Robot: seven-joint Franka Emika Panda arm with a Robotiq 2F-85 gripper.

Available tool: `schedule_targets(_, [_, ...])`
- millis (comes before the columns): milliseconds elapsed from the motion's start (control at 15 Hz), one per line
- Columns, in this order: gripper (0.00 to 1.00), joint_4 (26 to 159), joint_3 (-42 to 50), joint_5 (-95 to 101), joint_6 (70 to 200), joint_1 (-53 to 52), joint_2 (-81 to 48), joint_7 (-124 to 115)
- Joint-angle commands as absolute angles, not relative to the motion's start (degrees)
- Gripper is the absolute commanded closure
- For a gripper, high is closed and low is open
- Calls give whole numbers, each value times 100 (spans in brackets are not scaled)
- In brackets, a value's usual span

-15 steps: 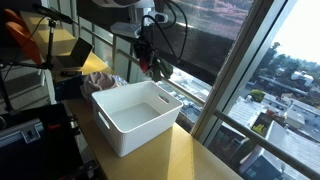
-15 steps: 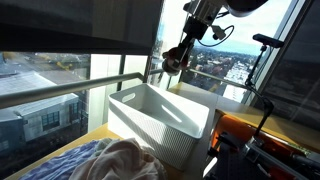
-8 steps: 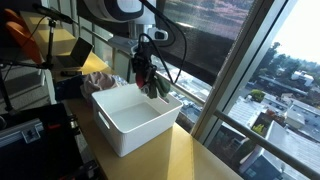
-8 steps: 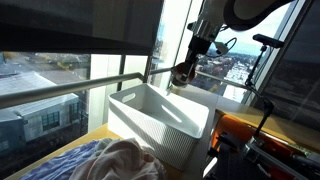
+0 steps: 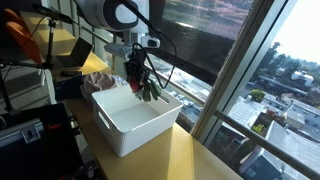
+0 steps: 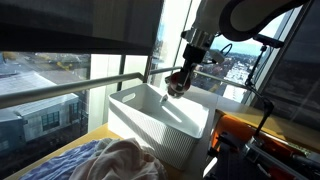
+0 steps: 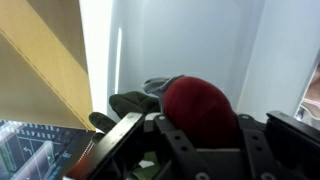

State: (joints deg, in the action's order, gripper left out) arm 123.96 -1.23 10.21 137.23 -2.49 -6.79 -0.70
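My gripper (image 7: 205, 138) is opening to let go of a soft red and dark green bundle (image 7: 200, 100). The jaws are widening around its rounded red end.

In both exterior views I'm hanging just over the far side of the open white plastic bin (image 5: 112, 128). The bundle (image 5: 150, 90) sits above the rim, inside the bin's outline and not touching the floor.

It looks light and squashy, like fabric or plush: no risk of breaking, little chance of slipping, but it'll sag wherever I'm not holding it. The thick red lump is the sensible place to grip.

Its long axis seems to run from that red end to the dark green tail. The tail droops sideways and down past my fingers (image 7: 120, 135), slanting toward the bin wall.

A crumpled pale cloth heap (image 6: 120, 160) lies on the wooden tabletop (image 5: 190, 155), well apart from me.
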Motion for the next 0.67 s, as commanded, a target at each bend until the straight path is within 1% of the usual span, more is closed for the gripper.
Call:
schedule_targets(0, [23,12044,-209,1214,13579,-397,-582,-292])
schedule_targets(200, [2,11672,-424,1431,13501,-694,-611,-522])
schedule_targets(267, [0,11552,-516,1509,13471,-808,-649,-601])
schedule_targets(600, [0,11173,-763,1735,13374,-1151,-885,-778])
